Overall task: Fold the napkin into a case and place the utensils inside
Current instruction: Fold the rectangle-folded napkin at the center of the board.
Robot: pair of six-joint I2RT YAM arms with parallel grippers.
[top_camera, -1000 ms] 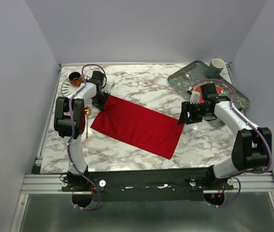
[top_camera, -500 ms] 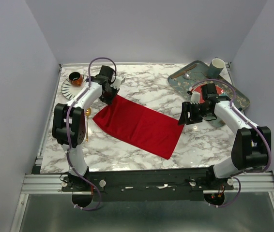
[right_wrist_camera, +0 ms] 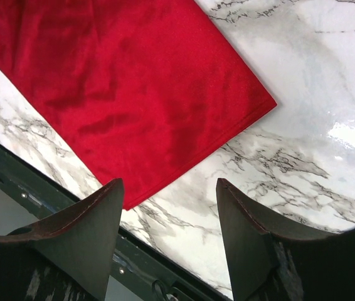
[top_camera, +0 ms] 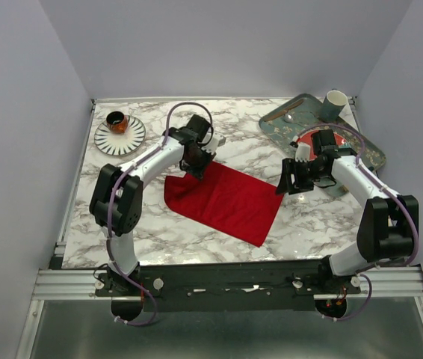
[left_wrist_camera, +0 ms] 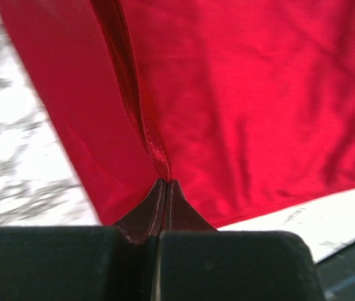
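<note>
The red napkin [top_camera: 230, 202] lies on the marble table at the centre, its left part lifted and drawn over itself. My left gripper [top_camera: 196, 162] is shut on the napkin's left edge; in the left wrist view the closed fingertips [left_wrist_camera: 165, 183] pinch a ridge of the red cloth [left_wrist_camera: 240, 100]. My right gripper [top_camera: 286, 178] is open and empty, just off the napkin's right corner; in the right wrist view it [right_wrist_camera: 168, 191] hovers over the napkin's near corner [right_wrist_camera: 127, 94]. The gold spoon is not visible. A slim utensil [top_camera: 291, 116] lies on the tray; its kind is unclear.
A striped saucer [top_camera: 124, 137] with a brown cup [top_camera: 116, 120] stands at the back left. A dark green tray [top_camera: 368, 149] at the back right holds a pale cup [top_camera: 335, 102] and a red plate [top_camera: 329, 139]. The table's front edge [right_wrist_camera: 52, 207] is near.
My left gripper has carried the napkin's left corner up and to the right, shortening the cloth from the left. The right arm has not moved.
</note>
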